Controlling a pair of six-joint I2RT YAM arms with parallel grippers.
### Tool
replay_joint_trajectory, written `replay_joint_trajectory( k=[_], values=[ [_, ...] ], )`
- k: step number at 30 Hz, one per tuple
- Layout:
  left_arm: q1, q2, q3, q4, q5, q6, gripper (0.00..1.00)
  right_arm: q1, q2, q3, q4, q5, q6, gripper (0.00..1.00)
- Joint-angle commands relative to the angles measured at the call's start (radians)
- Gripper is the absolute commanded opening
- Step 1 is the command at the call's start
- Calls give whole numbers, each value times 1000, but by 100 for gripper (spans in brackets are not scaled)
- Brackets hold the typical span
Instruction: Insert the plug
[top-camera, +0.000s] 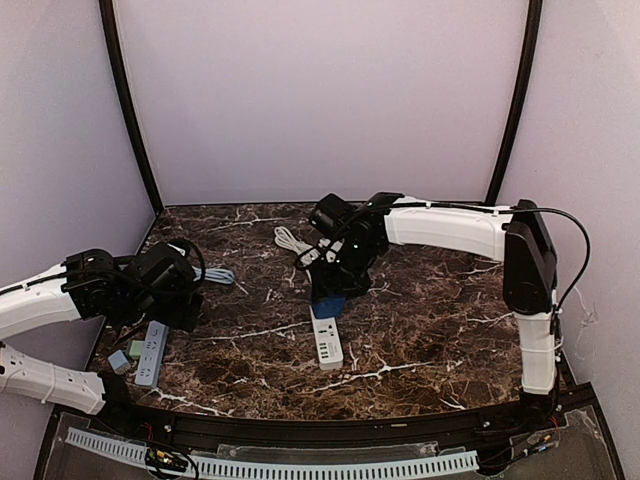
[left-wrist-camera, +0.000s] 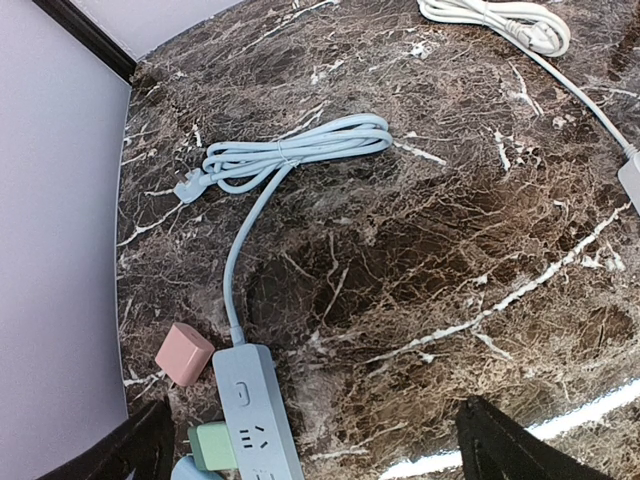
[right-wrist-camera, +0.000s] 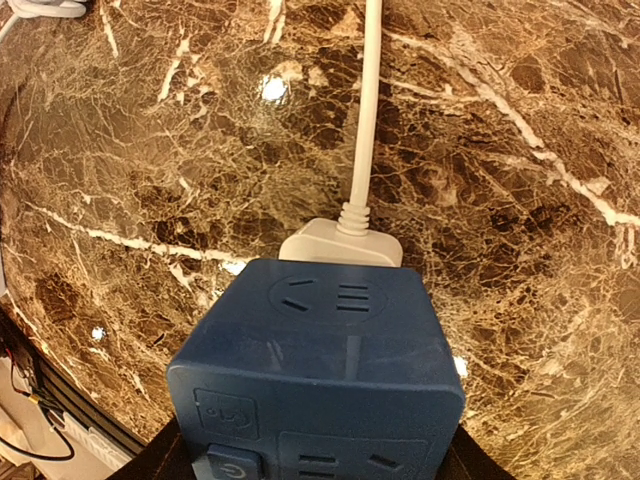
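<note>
Cube adapter (right-wrist-camera: 315, 370), dark blue, sits clamped in the right gripper (top-camera: 333, 285) directly over the cord end of the white power strip (right-wrist-camera: 340, 243) on the marble table (top-camera: 430, 330). Seating it well likely means keeping it level, squared to the strip, and pressing straight down. The left gripper (left-wrist-camera: 320, 450) hovers with fingers apart and empty above a grey-blue strip (left-wrist-camera: 255, 410), well apart from the white one.

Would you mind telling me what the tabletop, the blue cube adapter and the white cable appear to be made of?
The tabletop looks like polished dark marble or a marble-look laminate: white veins, lamp glare. The blue cube adapter seems matte moulded plastic: soft sheen, rounded edges. The white cable appears to have a smooth, flexible plastic sheath with a ribbed strain relief.
</note>
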Motion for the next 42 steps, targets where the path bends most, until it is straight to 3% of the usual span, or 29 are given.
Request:
replay_joint_trajectory(
  k=[1, 10, 22, 42],
  values=[
    [2, 3, 15, -41, -4, -14, 99, -1, 34, -22, -67, 62, 6, 0],
    [2, 8, 17, -46, -3, -20, 99, 6, 35, -33, -114, 55, 98, 0],
    [2, 20, 23, -57, -5, -29, 99, 17, 132, 231, -323, 42, 144, 0],
    [2, 21, 29, -69, -5, -39, 99, 37, 146, 149, -294, 102, 147, 0]
  ],
)
